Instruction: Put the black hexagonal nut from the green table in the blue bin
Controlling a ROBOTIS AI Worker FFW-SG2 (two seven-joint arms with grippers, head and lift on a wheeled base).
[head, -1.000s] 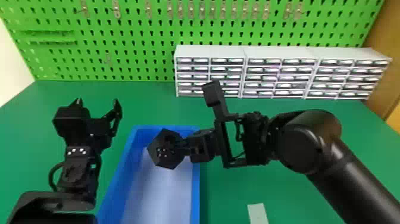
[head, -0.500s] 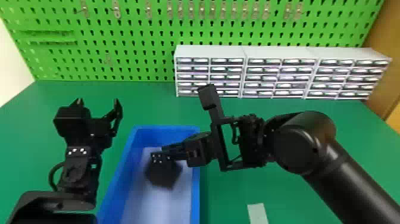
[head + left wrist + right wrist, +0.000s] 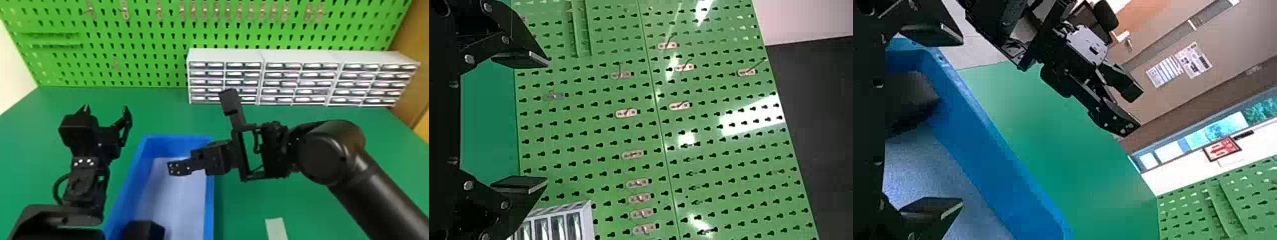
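On my far left, just outside the blue bin (image 3: pixel 209 194), I have the left end effector (image 3: pixel 105 110) over the green table (image 3: pixel 242 210), its two tips standing well apart. On the left wrist view, that end effector (image 3: pixel 548 121) frames the green pegboard (image 3: pixel 579 120) in a wide gap between its flat fingers.

Next along is the bin, with the black hexagonal nut (image 3: pixel 144 230) inside, at the end nearest me and close by the left wall. My view's bottom edge cuts part of it off, and I can't tell whether it touches that wall.

Right of the nut, I've got the right end effector (image 3: pixel 179 168) over the bin, reaching in across the right rim, well apart from the nut. On its wrist camera, the end effector (image 3: pixel 961 121) is spread wide, a finger to each side, its grip empty; I see the nut as a dark shape down in the bin, past the gap.

Farther right, a pale strip (image 3: pixel 276 228) lies on the table nearer me, and white drawer units (image 3: pixel 300 57) stand at the back, against the pegboard.
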